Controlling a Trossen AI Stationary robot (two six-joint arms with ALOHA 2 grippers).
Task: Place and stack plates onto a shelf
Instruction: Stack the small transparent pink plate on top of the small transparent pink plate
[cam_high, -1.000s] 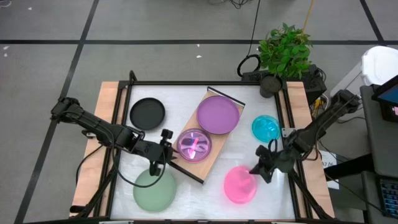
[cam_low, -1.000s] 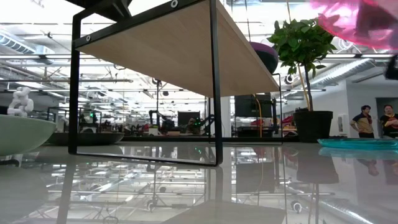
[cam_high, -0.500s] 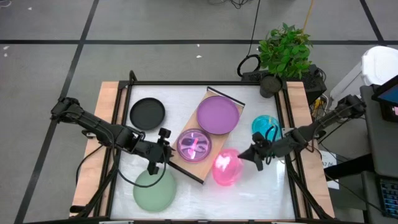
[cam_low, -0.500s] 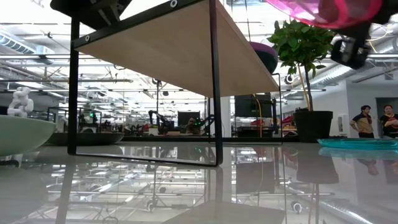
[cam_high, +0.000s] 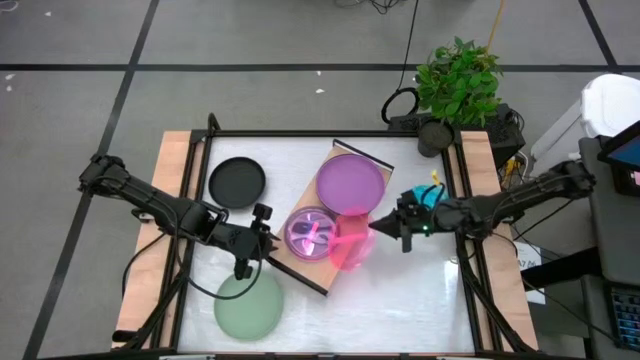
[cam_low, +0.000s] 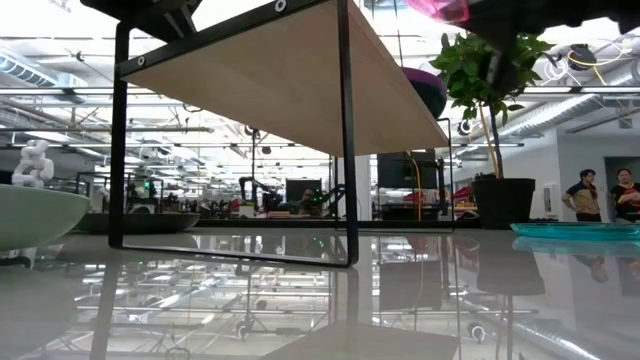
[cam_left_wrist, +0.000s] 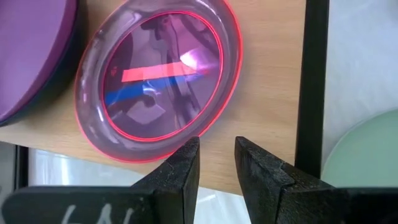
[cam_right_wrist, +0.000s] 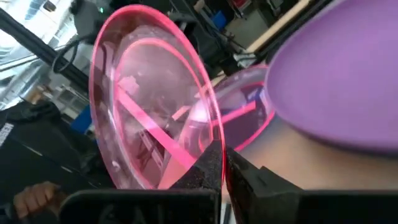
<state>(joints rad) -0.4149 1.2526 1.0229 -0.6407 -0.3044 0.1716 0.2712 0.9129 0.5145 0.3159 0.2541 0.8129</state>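
Observation:
The light-wood shelf (cam_high: 345, 232) stands slantwise at mid-table. A purple plate (cam_high: 351, 184) rests on its far part and a translucent pink plate (cam_high: 312, 232) on its near part. My right gripper (cam_high: 378, 227) is shut on a second pink plate (cam_high: 350, 242), held above the shelf's right edge beside the first pink one. My left gripper (cam_high: 262, 240) is slightly open and empty at the shelf's near-left edge (cam_left_wrist: 261, 93). A black plate (cam_high: 237, 181) and a pale green plate (cam_high: 247, 303) lie on the table. My right gripper pinches the pink plate's rim (cam_right_wrist: 208, 144) between its two fingers, coming level from the table's right. The plate is lifted clear and steeply tilted, almost on edge, above the shelf's right edge, next to the purple plate (cam_right_wrist: 348, 87).
A cyan plate (cam_high: 418, 197) lies under my right arm near the table's right edge; it also shows in the low view (cam_low: 575, 230). A potted plant (cam_high: 458, 85) stands past the far right corner. People stand in the room behind (cam_low: 582, 195).
My right gripper has carried the pink plate up and toward the table's left and far side, from the near right of the table to the shelf's right edge. The plate has tipped from nearly flat to steeply tilted.

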